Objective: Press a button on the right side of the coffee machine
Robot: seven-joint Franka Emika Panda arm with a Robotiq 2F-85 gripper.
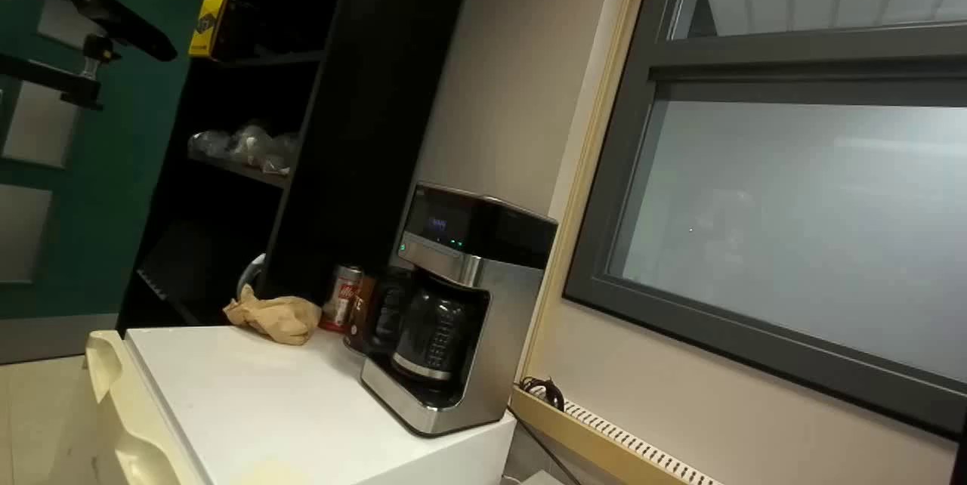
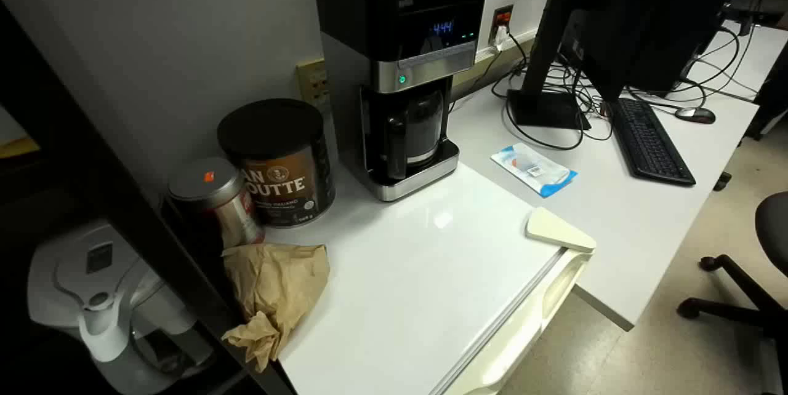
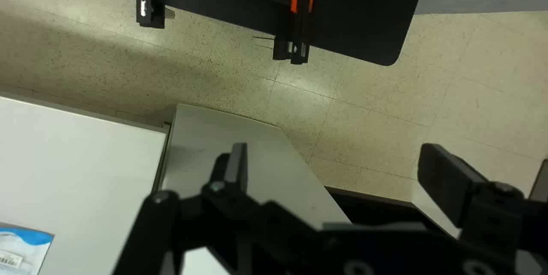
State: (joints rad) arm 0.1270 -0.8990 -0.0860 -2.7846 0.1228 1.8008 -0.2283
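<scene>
The coffee machine (image 1: 514, 326) stands upright on a white cabinet top. It also shows in an exterior view (image 2: 345, 99) with a black upper front, a lit clock display and a silver strip below it. A green-lit button (image 2: 402, 79) sits at the strip's left end. Small green lights (image 2: 468, 35) glow at the display's right; they also show in an exterior view (image 1: 455, 243). The dark glass carafe (image 2: 428, 130) is in the machine. My gripper (image 3: 335, 159) is open and empty in the wrist view, above floor and a pale cabinet edge. The coffee machine is out of the wrist view.
A brown can (image 2: 280, 179), a silver can (image 2: 212, 201) and crumpled brown paper (image 2: 277, 296) are beside the machine on the cabinet top (image 2: 394, 309). A black shelf (image 1: 370, 107) stands close by. A desk with a packet (image 2: 534, 167), monitor (image 2: 652, 19) and keyboard (image 2: 652, 139) adjoins.
</scene>
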